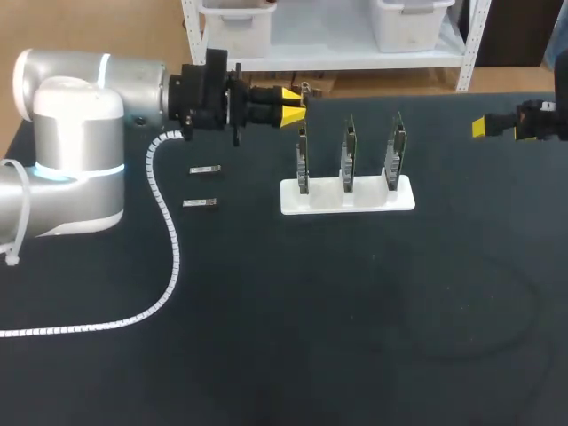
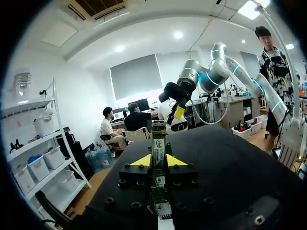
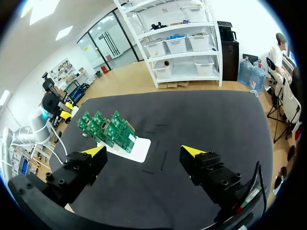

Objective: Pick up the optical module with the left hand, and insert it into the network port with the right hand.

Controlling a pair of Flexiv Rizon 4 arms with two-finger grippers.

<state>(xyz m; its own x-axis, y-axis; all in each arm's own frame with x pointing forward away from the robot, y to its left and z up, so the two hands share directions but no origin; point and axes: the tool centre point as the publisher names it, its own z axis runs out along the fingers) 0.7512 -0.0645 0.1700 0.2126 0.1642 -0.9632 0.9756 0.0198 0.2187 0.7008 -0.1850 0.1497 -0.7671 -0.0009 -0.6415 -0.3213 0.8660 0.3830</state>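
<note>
My left gripper (image 1: 291,98) hangs level over the table, near the middle from left to right, just above the leftmost card. It is shut on a small metal optical module (image 1: 306,89), which sticks out past the yellow tips. In the left wrist view the module (image 2: 159,143) stands between the fingers, with a green card edge (image 2: 158,191) beneath it. Three green network cards (image 1: 348,153) stand upright in a white holder (image 1: 404,197). My right gripper (image 1: 484,127) is at the far right edge, open and holding nothing. From the right wrist view the cards (image 3: 108,129) lie ahead of the open gripper (image 3: 144,153), to one side.
Two more optical modules (image 1: 205,169) (image 1: 201,203) lie flat on the black table, left of the holder. A white coiled cable (image 1: 169,257) trails from my left arm across the table's left side.
</note>
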